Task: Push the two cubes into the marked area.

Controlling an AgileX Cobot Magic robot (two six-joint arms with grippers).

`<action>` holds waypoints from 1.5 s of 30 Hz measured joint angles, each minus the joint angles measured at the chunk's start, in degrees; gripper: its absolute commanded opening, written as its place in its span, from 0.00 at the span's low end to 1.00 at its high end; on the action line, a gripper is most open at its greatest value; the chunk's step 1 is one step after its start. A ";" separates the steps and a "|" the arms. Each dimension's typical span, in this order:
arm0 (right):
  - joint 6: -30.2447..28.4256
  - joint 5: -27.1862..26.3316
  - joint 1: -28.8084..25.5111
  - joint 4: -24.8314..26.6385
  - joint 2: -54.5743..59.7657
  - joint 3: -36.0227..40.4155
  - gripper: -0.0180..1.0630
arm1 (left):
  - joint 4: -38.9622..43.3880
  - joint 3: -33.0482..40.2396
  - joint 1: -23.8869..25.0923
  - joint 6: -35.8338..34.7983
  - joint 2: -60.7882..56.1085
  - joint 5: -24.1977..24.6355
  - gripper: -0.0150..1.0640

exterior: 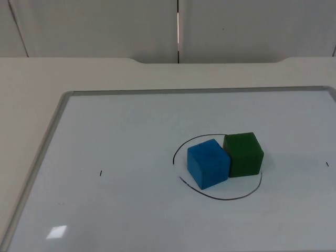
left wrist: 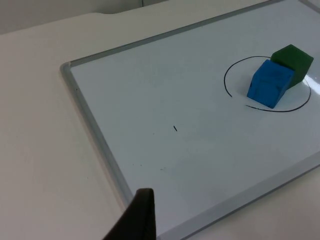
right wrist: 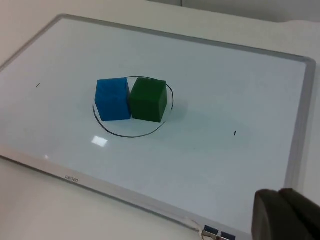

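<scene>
Blue foam cube (exterior: 208,164) and green foam cube (exterior: 243,154) touch side by side inside hand-drawn black circle (exterior: 220,197) on white board (exterior: 131,157), green at 3 o'clock of blue, its right side at line. Left gripper (left wrist: 135,220) and right gripper (right wrist: 285,215) wait well apart off near board edge; finger state cannot be told. Judged: task nearly complete.

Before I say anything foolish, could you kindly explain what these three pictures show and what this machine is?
This is a two-armed robot at a table. One picture comes from a fixed camera looking down on the table; the other two come from cameras on each arm's wrist. On the table lies a whiteboard with a hand-drawn circle. A blue cube and a green cube sit side by side, touching, on that circle; the green one seems to overlap its line. The dark shapes at the wrist pictures' edges are fingertips of the left gripper and right gripper. Both are off the board's near edge, holding nothing.
</scene>
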 measured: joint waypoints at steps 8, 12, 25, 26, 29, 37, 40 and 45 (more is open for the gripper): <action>-2.02 0.11 0.00 0.78 0.00 0.00 0.02 | 0.00 0.00 0.00 0.00 0.00 0.00 0.99; -2.02 0.11 0.00 1.10 0.00 0.00 0.02 | 0.00 0.00 0.00 0.00 0.00 0.00 0.99; -2.02 0.11 0.00 0.78 0.00 0.00 0.71 | 0.00 0.00 0.00 0.00 0.00 0.00 0.99; -2.02 0.11 0.00 0.78 0.00 0.00 0.83 | 0.00 0.00 0.00 0.00 0.00 0.00 0.99; -2.02 0.11 0.00 0.78 0.00 0.00 0.99 | 0.00 0.00 0.00 0.00 0.00 0.00 0.99; -2.02 0.11 0.00 0.78 0.00 0.00 0.99 | 0.00 0.00 0.00 0.00 0.00 0.00 0.99; -2.02 0.11 0.00 1.10 0.00 0.00 0.99 | 0.00 0.00 0.00 0.00 0.00 0.00 0.99; -2.02 0.11 0.00 1.10 0.00 0.00 0.99 | 0.00 0.00 0.00 0.00 0.00 0.00 0.99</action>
